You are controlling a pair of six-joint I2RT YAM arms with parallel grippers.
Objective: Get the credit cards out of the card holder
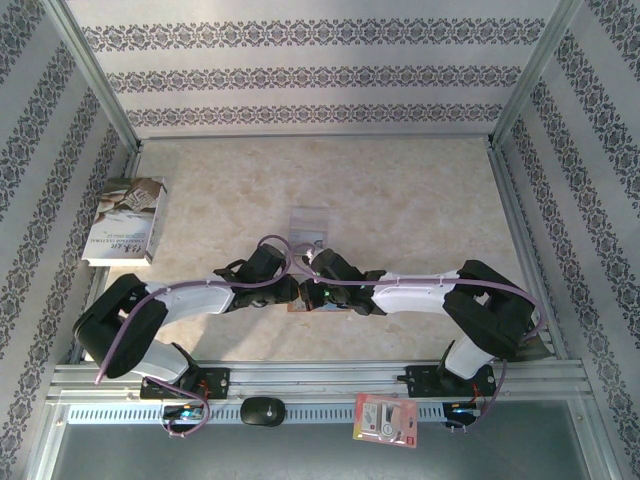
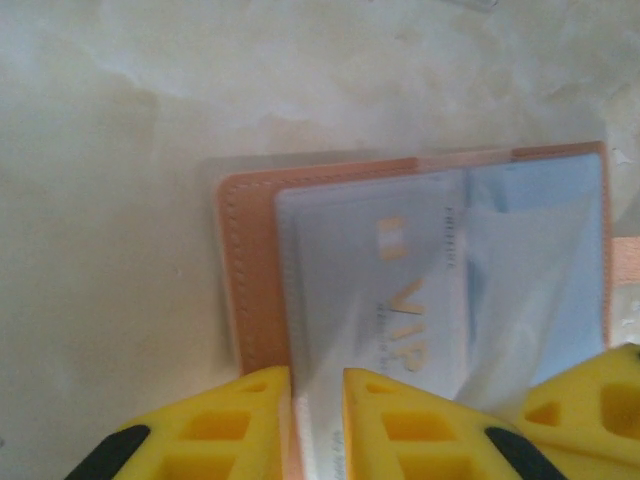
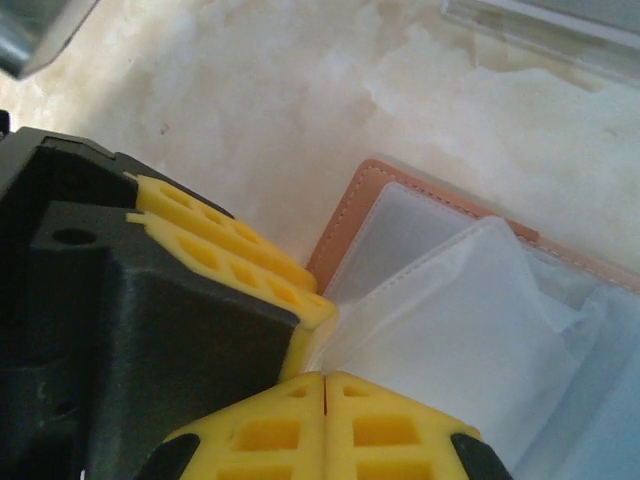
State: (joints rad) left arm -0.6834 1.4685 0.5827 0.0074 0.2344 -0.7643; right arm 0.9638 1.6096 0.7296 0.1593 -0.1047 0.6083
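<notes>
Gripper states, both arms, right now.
Left gripper: narrow gap around an edge of the card; grip cannot be told.
Right gripper: shut, pinching a pocket flap of the wallet.

The table (image 1: 420, 210) has a pale cream, marbled top that fills the middle of the overhead view, with metal rails along its sides. At its left edge lies a book (image 1: 125, 220) with a pale cover, and a clear plastic sleeve (image 1: 308, 222) lies flat near the centre of the frame. Just below the sleeve, the card holder (image 2: 250, 270) lies open on the surface, its orange-brown leather underneath and its pale pockets facing up.
</notes>
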